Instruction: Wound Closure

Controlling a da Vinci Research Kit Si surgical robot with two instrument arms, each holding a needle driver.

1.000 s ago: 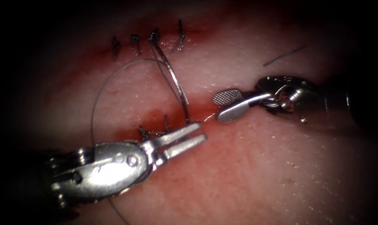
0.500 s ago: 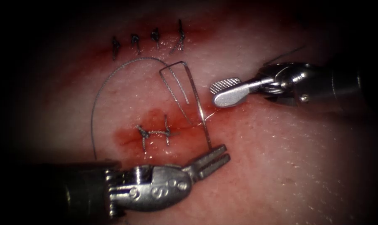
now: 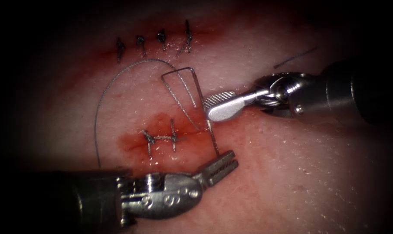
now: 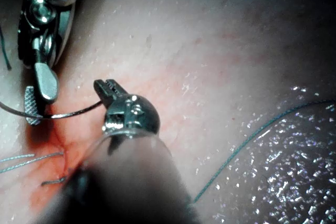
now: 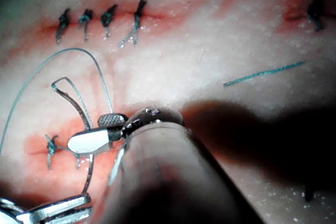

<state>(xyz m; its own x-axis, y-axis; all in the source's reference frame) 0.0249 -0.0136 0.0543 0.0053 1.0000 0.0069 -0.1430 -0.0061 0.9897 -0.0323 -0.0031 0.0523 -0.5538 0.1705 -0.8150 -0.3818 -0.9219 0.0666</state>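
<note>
**Needle held at one end beside the cut, right tool closing in**

Now the left tool (image 3: 222, 162) is gripping the curved needle (image 3: 207, 117) at its lower end, jaws clamped on it just right of the stitched cut (image 3: 162, 138). The needle is standing clear of the tissue (image 3: 300, 173), its long axis running upward toward the earlier row of knots (image 3: 162, 41), with thread (image 3: 99, 104) trailing from it in a wide loop to the left. The right tool (image 3: 218, 106) is hovering with its jaws narrowly parted and holding nothing, its tips touching or just beside the needle's mid-curve. Bare tissue is lying open to the lower right; red fluid (image 3: 131, 141) is pooling round the cut.
</note>
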